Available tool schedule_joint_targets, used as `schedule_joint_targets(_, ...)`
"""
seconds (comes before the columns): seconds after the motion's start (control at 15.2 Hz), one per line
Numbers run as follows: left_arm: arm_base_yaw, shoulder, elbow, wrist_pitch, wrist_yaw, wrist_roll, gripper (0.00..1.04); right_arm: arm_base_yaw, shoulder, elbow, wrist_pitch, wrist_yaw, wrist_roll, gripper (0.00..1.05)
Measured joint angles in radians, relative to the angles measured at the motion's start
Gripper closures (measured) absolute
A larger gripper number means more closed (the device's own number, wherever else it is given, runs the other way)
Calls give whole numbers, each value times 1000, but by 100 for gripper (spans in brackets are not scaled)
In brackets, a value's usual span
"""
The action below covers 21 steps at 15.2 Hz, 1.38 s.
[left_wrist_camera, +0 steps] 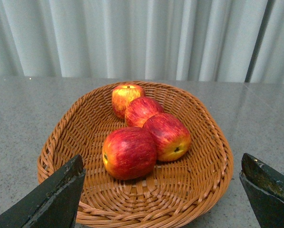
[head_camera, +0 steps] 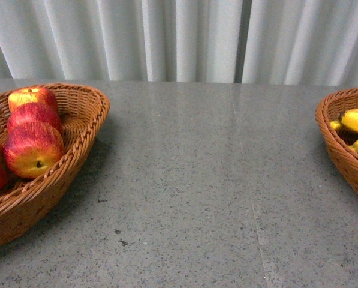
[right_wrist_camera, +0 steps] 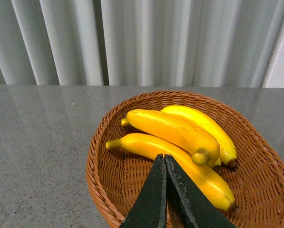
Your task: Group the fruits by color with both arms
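Several red-and-yellow apples [head_camera: 33, 149] lie in a wicker basket [head_camera: 77, 150] at the table's left; they also show in the left wrist view [left_wrist_camera: 130, 152]. Yellow bananas [head_camera: 357, 120] lie in a second wicker basket [head_camera: 340, 150] at the right edge; three show in the right wrist view [right_wrist_camera: 172, 130]. My left gripper [left_wrist_camera: 163, 190] is open and empty, its fingers [left_wrist_camera: 56, 199] spread on either side of the apple basket's [left_wrist_camera: 199, 190] near rim. My right gripper [right_wrist_camera: 165, 159] is shut and empty, its tips over the banana basket [right_wrist_camera: 101, 180]. Neither arm shows in the front view.
The grey speckled tabletop [head_camera: 202, 180] stretches between the two baskets. Pale pleated curtains [head_camera: 184, 36] hang behind the table's far edge.
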Motion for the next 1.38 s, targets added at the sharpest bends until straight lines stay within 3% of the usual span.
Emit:
schedule_joint_targets(0.26,0,0,0,0,0,0,7,0,-58,-21,-37,0,0,103)
schedule_joint_targets(0.33,0,0,0,0,0,0,7,0,-153,-29,-160,-3,0,103)
schedule_joint_targets(0.39,0,0,0,-1,0,0,7,0,-230,-55,-174,-1,0,103)
schedule_joint_targets(0.85,0,0,0,0,0,0,7,0,-233,-54,-169,0,0,103)
schedule_joint_targets(0.99,0,0,0,0,0,0,7,0,-233,-54,-169,0,0,86)
schedule_joint_targets(1.18,0,0,0,0,0,0,7,0,-233,-54,-169,0,0,47)
schedule_joint_targets(1.38,0,0,0,0,0,0,7,0,-233,-54,-169,0,0,22)
